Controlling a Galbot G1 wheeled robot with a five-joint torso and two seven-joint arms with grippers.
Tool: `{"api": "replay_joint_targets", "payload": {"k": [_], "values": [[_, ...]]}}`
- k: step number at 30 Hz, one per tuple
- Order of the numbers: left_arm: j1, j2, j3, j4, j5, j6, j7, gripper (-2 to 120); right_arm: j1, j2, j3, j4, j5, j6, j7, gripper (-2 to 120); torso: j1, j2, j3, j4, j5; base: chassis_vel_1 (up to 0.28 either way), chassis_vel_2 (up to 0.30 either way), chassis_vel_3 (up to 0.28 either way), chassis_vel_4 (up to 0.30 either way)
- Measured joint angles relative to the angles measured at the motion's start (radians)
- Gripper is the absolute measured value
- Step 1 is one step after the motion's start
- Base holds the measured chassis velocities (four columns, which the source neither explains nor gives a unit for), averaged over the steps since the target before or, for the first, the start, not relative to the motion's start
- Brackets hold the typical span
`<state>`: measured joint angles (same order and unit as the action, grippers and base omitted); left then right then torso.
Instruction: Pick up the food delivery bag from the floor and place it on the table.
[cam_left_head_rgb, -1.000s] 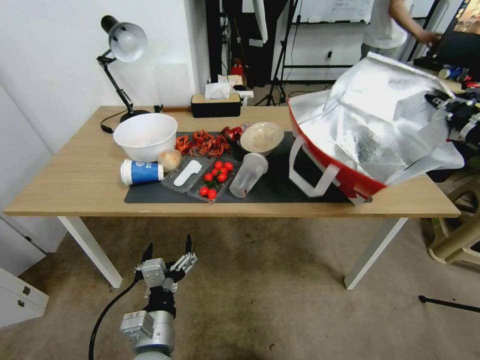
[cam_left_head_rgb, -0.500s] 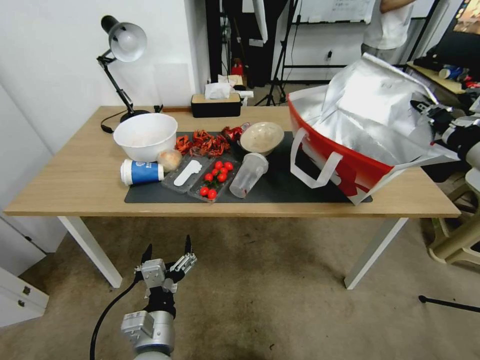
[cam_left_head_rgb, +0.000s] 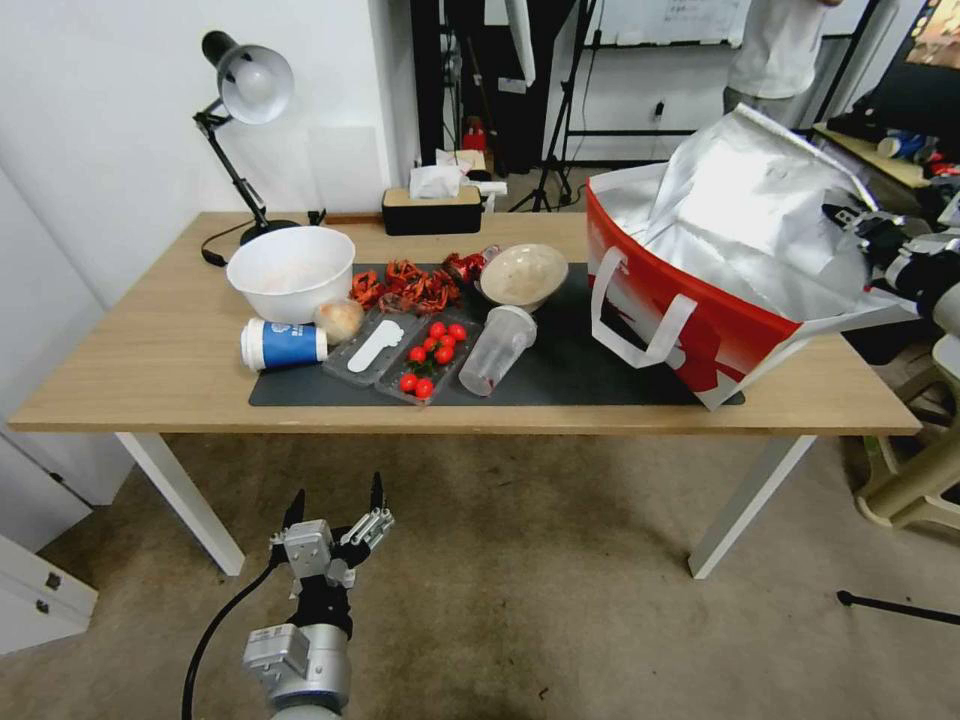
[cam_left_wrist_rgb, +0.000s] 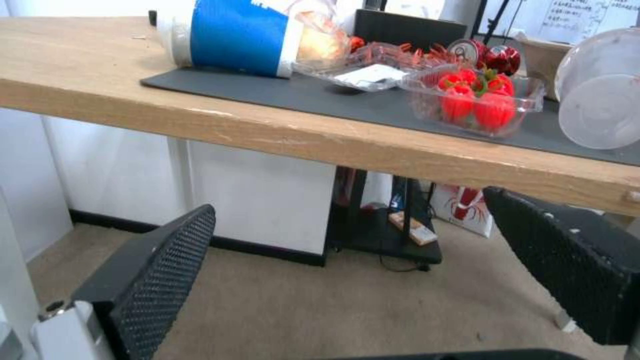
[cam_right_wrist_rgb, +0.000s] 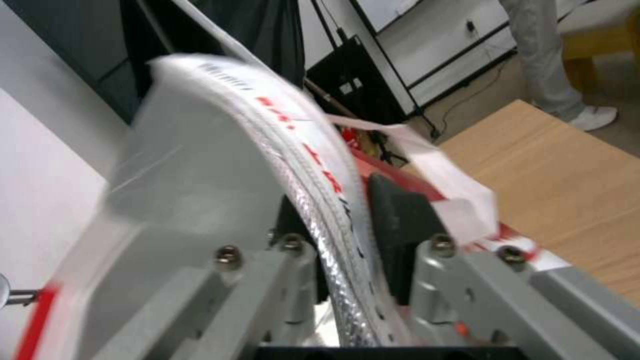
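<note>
The food delivery bag (cam_left_head_rgb: 700, 325), white with a red side and silver foil lining, sits on the right end of the table (cam_left_head_rgb: 150, 370), partly on the dark mat, leaning toward the right. My right gripper (cam_left_head_rgb: 858, 232) is at the bag's upper right rim. In the right wrist view that gripper (cam_right_wrist_rgb: 347, 235) is shut on the bag's folded edge (cam_right_wrist_rgb: 220, 165). My left gripper (cam_left_head_rgb: 335, 505) hangs open low in front of the table, above the floor (cam_left_head_rgb: 520, 600). Its black fingers (cam_left_wrist_rgb: 160, 270) stand wide apart below the table edge (cam_left_wrist_rgb: 267, 135).
On the mat (cam_left_head_rgb: 560, 375) lie a blue cup (cam_left_head_rgb: 283, 344), a tomato tray (cam_left_head_rgb: 430, 360), a clear plastic cup (cam_left_head_rgb: 497, 350) and two bowls (cam_left_head_rgb: 290, 270). A desk lamp (cam_left_head_rgb: 245, 95) and tissue box (cam_left_head_rgb: 432, 208) stand at the back. A beige stool (cam_left_head_rgb: 915, 470) is right of the table.
The bag has swung from a steep tilt to more upright and settled onto the table's right end, with the right gripper still on its rim. The left arm has not moved.
</note>
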<state>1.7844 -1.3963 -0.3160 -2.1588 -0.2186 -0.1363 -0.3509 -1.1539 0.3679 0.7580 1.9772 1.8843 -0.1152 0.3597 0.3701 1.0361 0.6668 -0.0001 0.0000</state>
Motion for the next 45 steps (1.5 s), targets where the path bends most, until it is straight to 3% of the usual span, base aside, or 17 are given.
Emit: {"api": "replay_joint_targets", "payload": {"k": [9,11,12,19,26,45], "values": [[0.0,0.001,0.002,0.003,0.005,-0.001,0.0,100,0.025,-0.015,-0.02,-0.006,-0.019,0.002,-0.003,46,0.0,0.0,0.0,0.0,0.0,0.0,0.0,0.0,0.0],[0.0,0.002,0.003,0.007,0.01,-0.006,0.0,100,0.037,-0.027,-0.034,-0.015,-0.09,0.009,0.003,65,0.0,0.0,0.0,0.0,0.0001,0.0,0.0,0.0,0.0],[0.0,0.002,0.003,0.007,0.01,-0.006,0.0,100,0.037,-0.027,-0.034,-0.015,-0.09,0.009,0.003,65,0.0,0.0,0.0,0.0,0.0001,0.0,0.0,0.0,0.0],[0.002,0.002,0.003,0.014,0.023,-0.019,0.001,100,0.017,-0.042,-0.031,-0.009,-0.255,0.016,0.013,96,0.0,0.0,0.0,0.0,0.0001,0.0,0.0,0.0,0.0],[0.005,0.002,0.003,0.013,0.027,-0.025,0.001,100,-0.062,-0.064,0.037,0.012,-0.402,0.035,0.032,100,0.0,0.0,0.0,-0.0003,0.0,0.0,0.0,0.0,0.0],[0.01,0.004,-0.01,-0.017,0.026,-0.028,0.0,100,-0.121,-0.032,0.081,0.115,-0.45,0.138,0.016,100,0.0,0.0,0.0,0.0,-0.0001,0.0,0.0,0.0,0.0]]}}
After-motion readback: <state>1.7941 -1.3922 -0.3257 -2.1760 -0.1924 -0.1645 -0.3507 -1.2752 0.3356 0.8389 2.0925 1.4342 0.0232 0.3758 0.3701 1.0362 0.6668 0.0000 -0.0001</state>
